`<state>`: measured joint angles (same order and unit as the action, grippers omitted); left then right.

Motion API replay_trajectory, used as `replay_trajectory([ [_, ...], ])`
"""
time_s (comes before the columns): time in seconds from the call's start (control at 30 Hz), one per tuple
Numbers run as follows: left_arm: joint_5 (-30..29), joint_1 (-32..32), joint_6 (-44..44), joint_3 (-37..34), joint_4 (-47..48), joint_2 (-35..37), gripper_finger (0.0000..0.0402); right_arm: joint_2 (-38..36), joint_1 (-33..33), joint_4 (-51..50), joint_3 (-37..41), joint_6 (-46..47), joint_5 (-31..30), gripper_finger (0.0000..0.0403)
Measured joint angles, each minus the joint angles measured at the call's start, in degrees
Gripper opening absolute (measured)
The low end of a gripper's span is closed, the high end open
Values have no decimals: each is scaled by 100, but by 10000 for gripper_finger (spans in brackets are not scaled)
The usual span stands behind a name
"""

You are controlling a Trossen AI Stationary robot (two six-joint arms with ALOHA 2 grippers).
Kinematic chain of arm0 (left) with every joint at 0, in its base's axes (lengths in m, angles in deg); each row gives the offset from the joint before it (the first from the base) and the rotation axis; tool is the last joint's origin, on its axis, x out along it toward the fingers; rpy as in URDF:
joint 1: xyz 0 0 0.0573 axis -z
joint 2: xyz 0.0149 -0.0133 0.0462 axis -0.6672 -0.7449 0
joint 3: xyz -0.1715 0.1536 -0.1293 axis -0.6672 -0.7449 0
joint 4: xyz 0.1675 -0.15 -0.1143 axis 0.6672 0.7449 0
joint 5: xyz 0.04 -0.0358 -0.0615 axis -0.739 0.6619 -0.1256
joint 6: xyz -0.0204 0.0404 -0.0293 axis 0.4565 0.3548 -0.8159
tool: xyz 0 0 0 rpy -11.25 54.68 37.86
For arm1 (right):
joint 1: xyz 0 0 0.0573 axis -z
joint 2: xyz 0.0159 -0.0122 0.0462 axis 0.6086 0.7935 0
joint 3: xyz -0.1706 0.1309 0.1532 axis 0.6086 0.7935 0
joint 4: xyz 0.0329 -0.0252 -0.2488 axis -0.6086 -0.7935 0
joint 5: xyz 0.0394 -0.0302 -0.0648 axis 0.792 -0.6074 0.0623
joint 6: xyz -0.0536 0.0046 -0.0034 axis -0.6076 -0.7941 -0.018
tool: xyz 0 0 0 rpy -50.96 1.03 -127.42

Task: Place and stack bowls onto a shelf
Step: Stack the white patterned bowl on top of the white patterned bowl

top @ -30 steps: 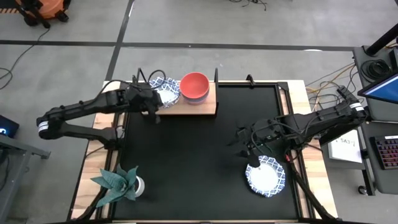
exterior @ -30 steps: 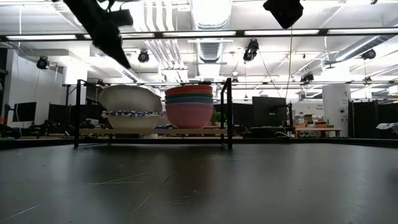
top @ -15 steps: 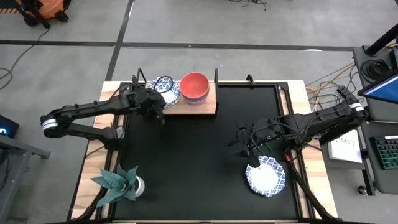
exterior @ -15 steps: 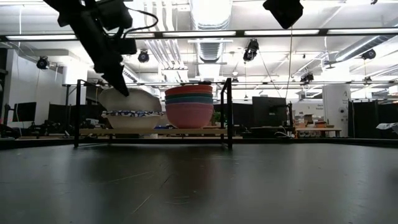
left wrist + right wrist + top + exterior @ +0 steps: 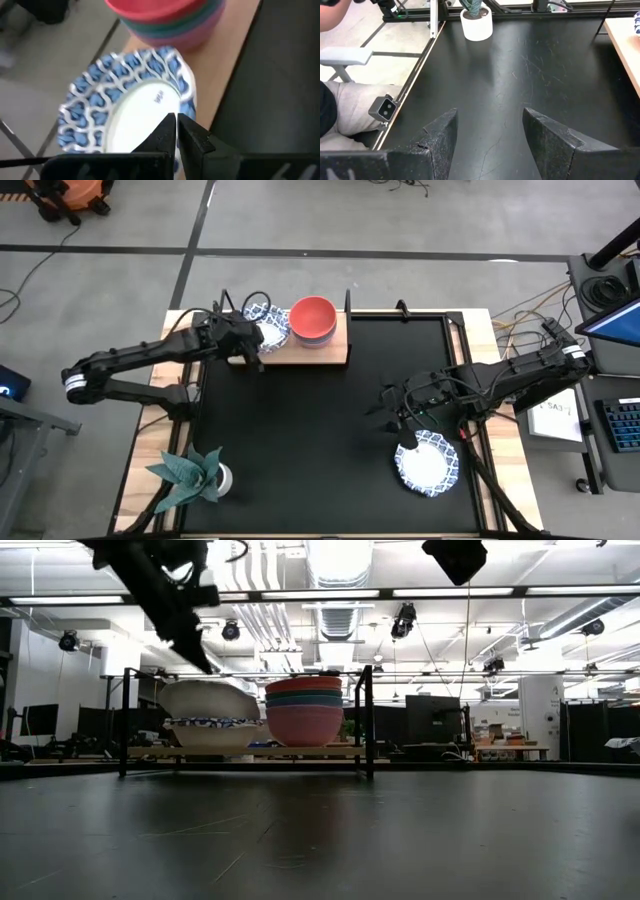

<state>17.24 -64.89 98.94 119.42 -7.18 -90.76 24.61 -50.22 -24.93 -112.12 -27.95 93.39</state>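
Note:
The wooden shelf [image 5: 325,352] stands at the mat's far edge. On it a stack of plain bowls [image 5: 313,320], red on top, sits beside a blue-patterned white bowl [image 5: 213,732]. A second patterned bowl [image 5: 125,105] lies upside down and tilted on that one. My left gripper [image 5: 176,119] is shut and hangs just above the upturned bowl, with a gap showing in the low view [image 5: 207,665]. My right gripper [image 5: 388,412] is open and empty over the mat, next to another patterned bowl [image 5: 427,464] that rests on the mat.
A large black mat [image 5: 320,440] covers the table. A leafy plant in a white pot [image 5: 190,472] stands at the near left corner. Thin black shelf posts [image 5: 367,720] rise at the shelf's ends. A person's knee [image 5: 340,107] shows beyond the table's edge.
My left gripper dipped down to the upturned patterned bowl and has risen again a little above it. The bowl stays tilted on the lower one.

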Motion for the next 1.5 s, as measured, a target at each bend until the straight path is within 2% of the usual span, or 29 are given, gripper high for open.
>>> replay_trajectory([
  [0.3, 46, 4, -432, -518, 6, -181, 0, -1, 0, 15, 0, -5, 0, 212],
  [0.53, 36, 6, -630, -498, -5, -137, 0, -1, 0, 25, 0, 53, 0, 212],
  [0.77, -517, -14, -477, -569, -181, -104, 0, -1, 0, 63, 11, 91, 0, 212],
  [0.97, -415, -38, -519, -964, -496, -207, 0, 0, 0, 115, 11, 84, 0, 212],
  [1.17, -400, -12, -776, -918, -462, -117, 0, -1, 0, 115, 11, 156, 1, 212],
  [1.33, 177, 167, -1153, -645, -465, 122, 0, -1, 0, 117, 11, 387, -13, 212],
  [1.5, 541, 673, -1807, -540, -648, 435, 0, 0, 0, 11, 11, 916, -438, 212],
])
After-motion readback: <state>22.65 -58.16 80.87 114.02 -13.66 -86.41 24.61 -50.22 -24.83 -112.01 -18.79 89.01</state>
